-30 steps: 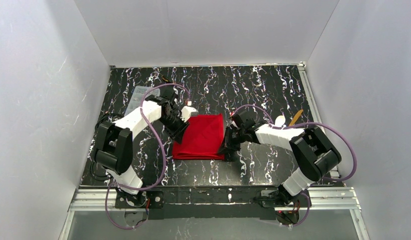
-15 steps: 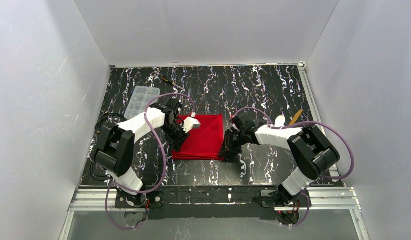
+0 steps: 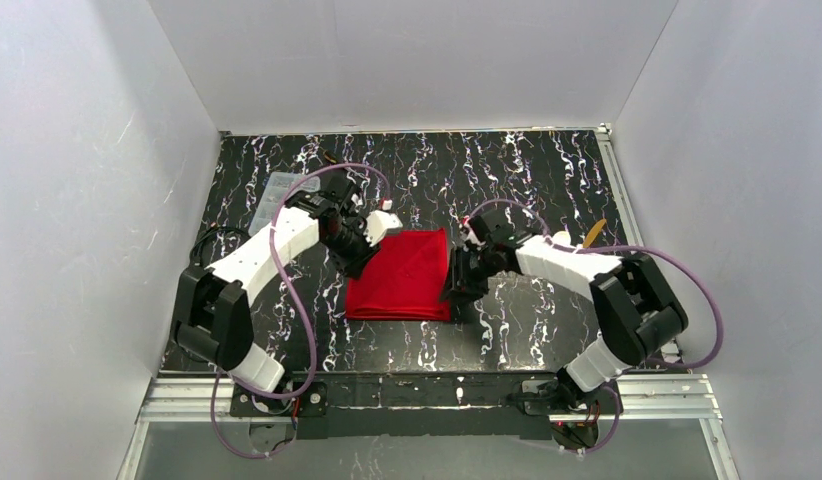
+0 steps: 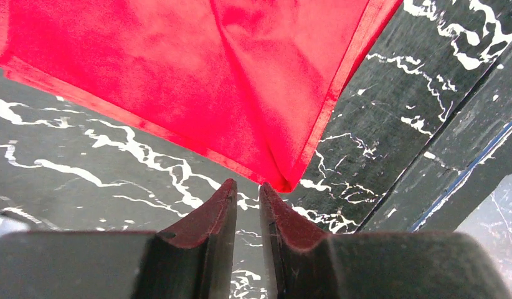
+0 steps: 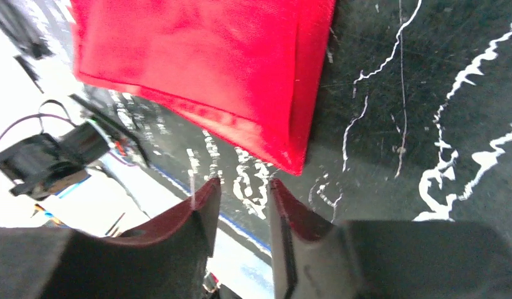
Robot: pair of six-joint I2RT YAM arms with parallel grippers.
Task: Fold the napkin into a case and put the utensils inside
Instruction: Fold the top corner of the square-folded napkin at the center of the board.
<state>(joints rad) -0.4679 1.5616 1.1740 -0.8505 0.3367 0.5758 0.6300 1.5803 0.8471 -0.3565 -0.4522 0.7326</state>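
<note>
Since a moment ago the left gripper (image 4: 247, 187) is backing up off the napkin's near left corner, and the right gripper (image 5: 244, 182) is spreading its jaws at the near right corner. The left jaws are standing nearly together with a thin gap, holding nothing; the right jaws are standing apart, also empty. The folded napkin is lying flat on the counter (image 3: 527, 180) between them. The white spoon (image 3: 559, 240) and the yellow-gold utensil (image 3: 593, 235) are lying beyond the right arm.

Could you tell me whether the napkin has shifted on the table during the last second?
No. The napkin keeps its place against the white veins of the table.
</note>
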